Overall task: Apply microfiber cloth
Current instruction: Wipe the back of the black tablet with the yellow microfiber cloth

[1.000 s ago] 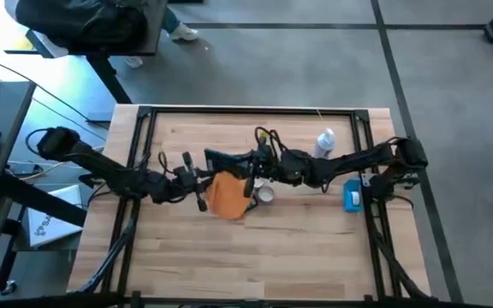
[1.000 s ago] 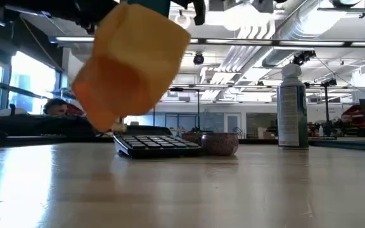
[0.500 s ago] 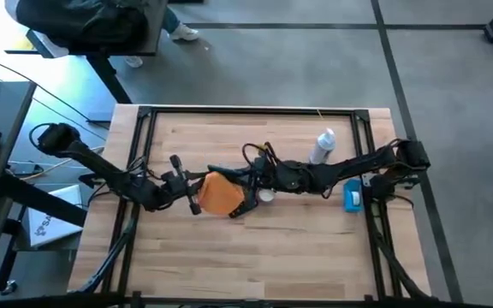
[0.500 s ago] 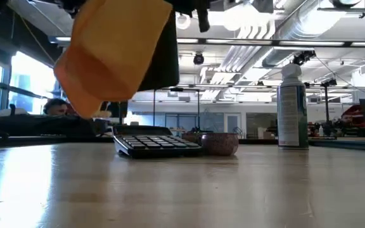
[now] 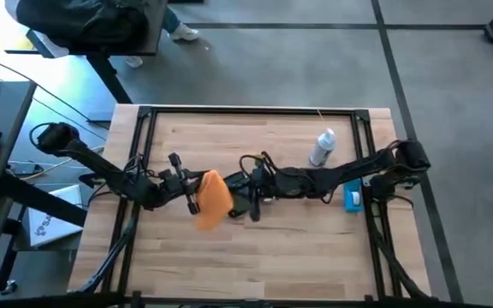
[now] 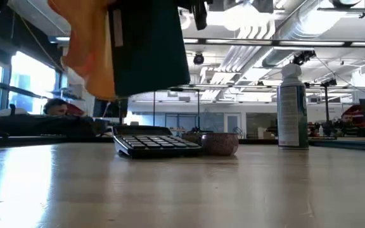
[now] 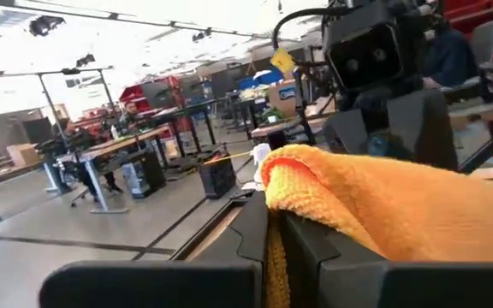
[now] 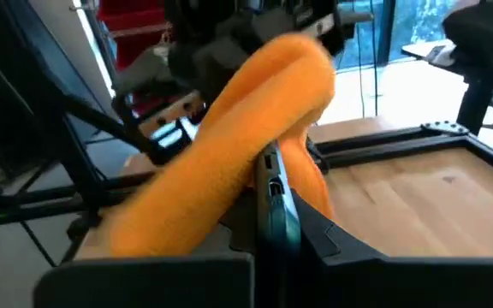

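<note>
The orange microfiber cloth [image 5: 212, 198] hangs high over the table's middle, draped against a thin dark flat slab [image 6: 147, 57]. In the low view the cloth [image 6: 84, 44] shows left of the slab. My left gripper [image 5: 197, 192] reaches in from the table's left and is shut on the cloth. My right gripper [image 5: 245, 201] reaches in from the right and is shut on the slab, which shows edge-on in the right wrist view [image 8: 272, 201]. My left gripper pinches a folded bunch of the cloth [image 7: 274, 252] between its two fingers [image 7: 246, 231], coming roughly level from the table's left. The cloth bulges out past the fingertips and rests against the slab, clear of the table. My right gripper pinches the slab by its two flat faces, its thin edge [image 8: 274, 214] showing between the fingers [image 8: 315, 244]. The fingers come from the table's right. The slab hangs upright, clear of the table, with the cloth lying over its far part.
A black calculator [image 6: 157, 142] and a small bowl [image 6: 219, 142] lie on the table under the arms. A spray can [image 5: 322, 145] stands at the back right, a small blue object [image 5: 352, 197] beside the right arm. The table's near half [image 5: 255, 257] is bare wood.
My right gripper has gone toward the table's near edge and somewhat left with the slab. The cloth has gone leftward and up across the slab, whose dark face now shows in the low view where the cloth covered it before.
</note>
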